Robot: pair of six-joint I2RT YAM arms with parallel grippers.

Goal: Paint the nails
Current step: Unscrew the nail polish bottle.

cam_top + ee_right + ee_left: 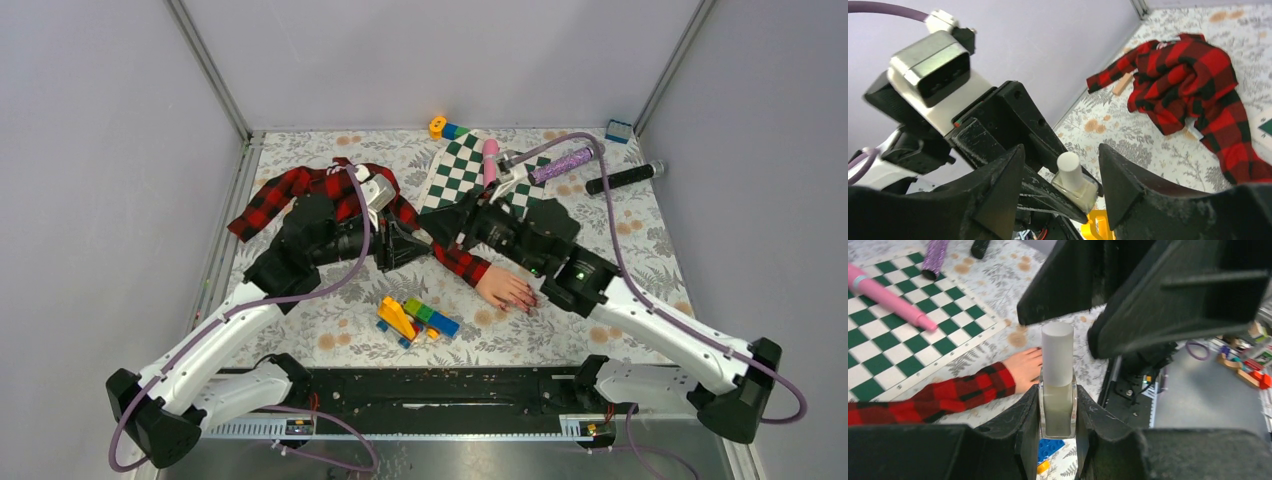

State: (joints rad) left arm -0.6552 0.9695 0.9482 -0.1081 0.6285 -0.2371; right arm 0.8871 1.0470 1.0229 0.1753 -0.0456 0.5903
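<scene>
**Fig.** Bottle and cap over the mat; top view w/ two wrist views.

- **Left gripper** (1058, 399): clamped on the flat sides of a small pale bottle (1058, 415), upright at lower centre of the left wrist view. The white cap (1057, 352) stands free above the jaws.
- **Right gripper** (1060, 152): spread, one finger each side of the cap. A gap shows on both sides; no contact seen.
- **Nails** (527, 300): dark red, glossy, at the tips of the mannequin hand (503, 287), centre-right of the top view. The hand lies on the floral cloth (340, 345) beside the right arm; the plaid sleeve (462, 262) runs up-left from it.
- **Handling (est.):**
  - Nails prob. hard, slick, tiny.
  - Hand prob. light and apt to slide, so brush contact only, light strokes.
  - Bottle prob. glass, smooth, breakable: grip at the body.
  - Take the cap round its cylinder, approx. mid-height, then twist.
</scene>
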